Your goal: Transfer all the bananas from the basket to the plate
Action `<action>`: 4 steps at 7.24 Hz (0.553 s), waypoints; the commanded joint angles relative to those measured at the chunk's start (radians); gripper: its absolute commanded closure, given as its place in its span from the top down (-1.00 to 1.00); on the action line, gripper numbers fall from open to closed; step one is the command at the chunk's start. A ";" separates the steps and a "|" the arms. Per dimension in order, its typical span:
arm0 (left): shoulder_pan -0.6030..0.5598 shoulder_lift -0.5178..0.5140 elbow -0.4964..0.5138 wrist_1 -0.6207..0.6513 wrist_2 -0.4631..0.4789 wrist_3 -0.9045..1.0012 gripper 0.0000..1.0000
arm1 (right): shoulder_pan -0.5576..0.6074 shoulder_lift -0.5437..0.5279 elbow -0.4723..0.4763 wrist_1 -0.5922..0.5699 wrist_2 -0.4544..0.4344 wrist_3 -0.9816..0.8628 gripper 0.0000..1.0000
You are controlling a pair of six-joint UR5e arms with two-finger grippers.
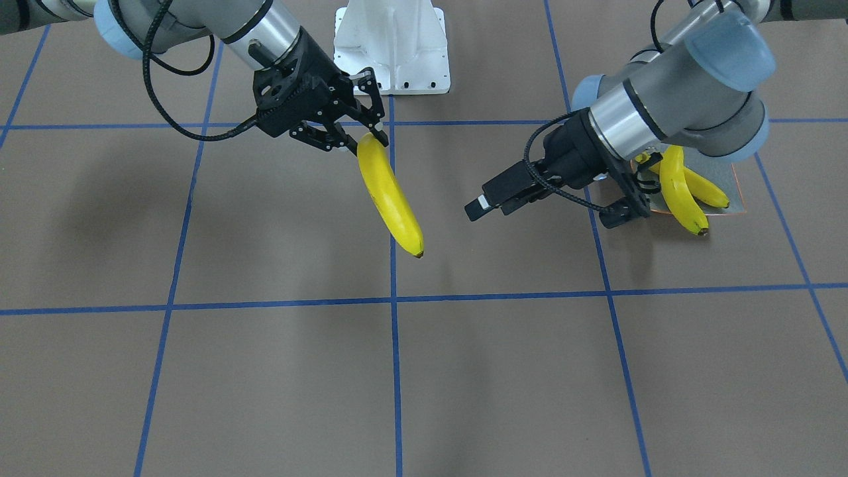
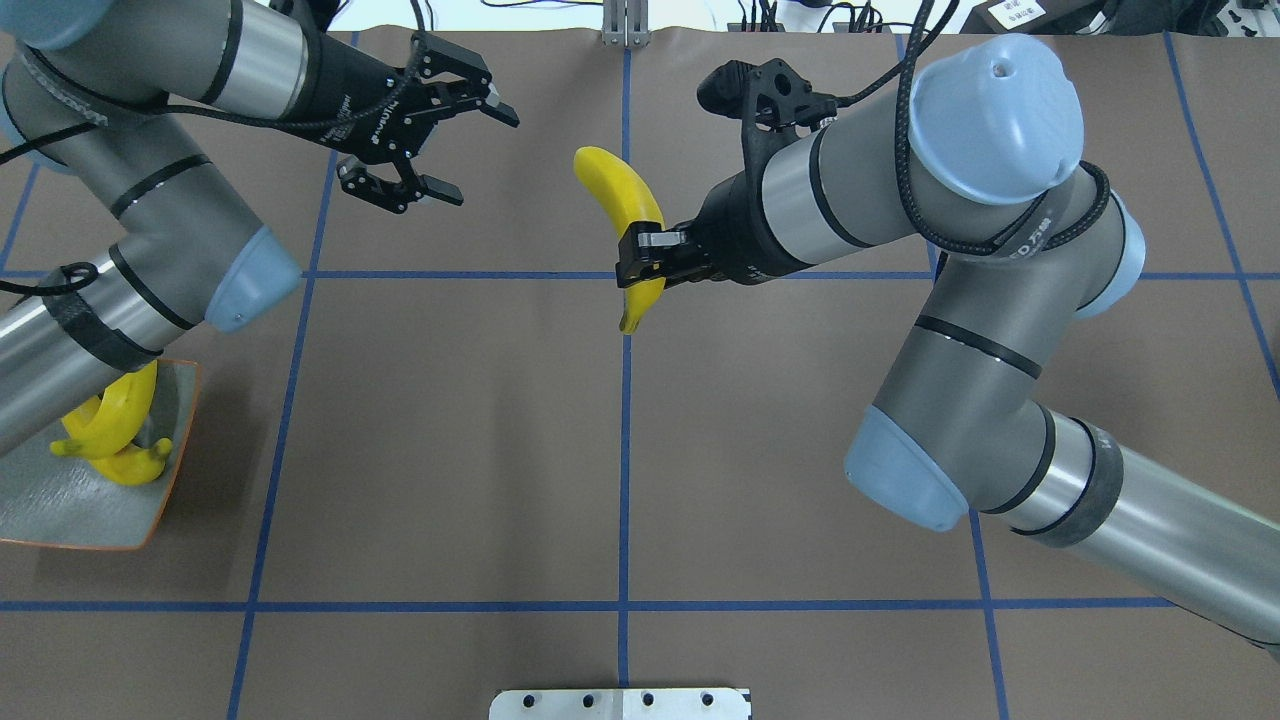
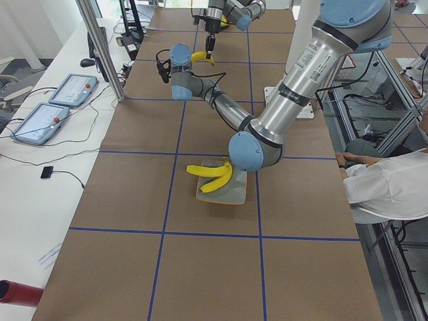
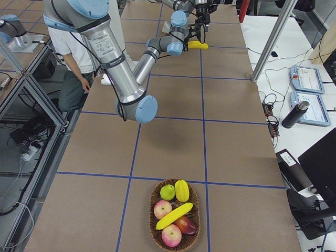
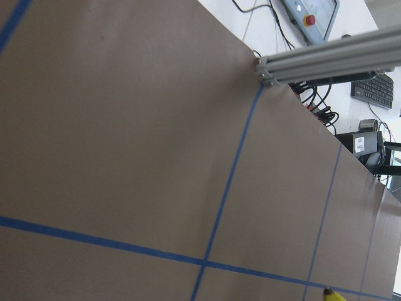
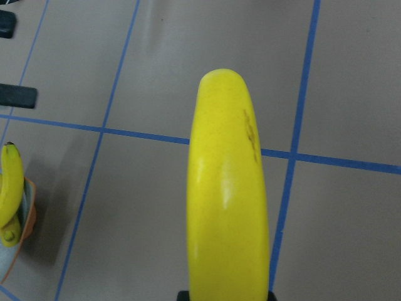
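Jaws of my right gripper [image 2: 642, 262] are clamped across a banana [image 2: 618, 190] near its stem end. The long yellow body juts out past the fingers, its dark tip pointing away from the robot. I'm holding it in the air over the middle of the table [image 2: 450, 450], right above a crossing of the blue tape lines.

Out to the side, my left gripper [image 2: 470, 150] is spread wide with nothing in it. It faces the fruit, near but clearly apart.

I read this as the handover step. The right arm has the fruit at mid-table and the left arm is waiting to take it. Next I'd need to bring the free end of the banana between those open left fingers, close them, and only then let go on the right. Releasing early would drop it on the table.

The plate [image 2: 60, 520] sits well apart at the robot's left end, partly under the left forearm, with two bananas [image 2: 110, 435] lying on it. Far off at the right end, the basket [image 4: 151, 210] holds another banana [image 4: 175, 216] among other fruit [image 4: 162, 209], so the job isn't finished.
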 commanded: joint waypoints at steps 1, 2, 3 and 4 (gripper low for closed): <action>0.028 -0.025 -0.015 0.001 0.011 -0.081 0.98 | -0.032 0.021 0.003 0.009 -0.048 0.057 -1.00; 0.028 -0.041 -0.015 -0.001 0.011 -0.132 0.98 | -0.044 0.024 0.003 0.013 -0.080 0.074 -1.00; 0.028 -0.050 -0.015 -0.002 0.026 -0.164 0.97 | -0.050 0.026 0.009 0.015 -0.088 0.096 -1.00; 0.032 -0.050 -0.016 -0.002 0.047 -0.178 0.94 | -0.067 0.024 0.006 0.074 -0.094 0.129 -1.00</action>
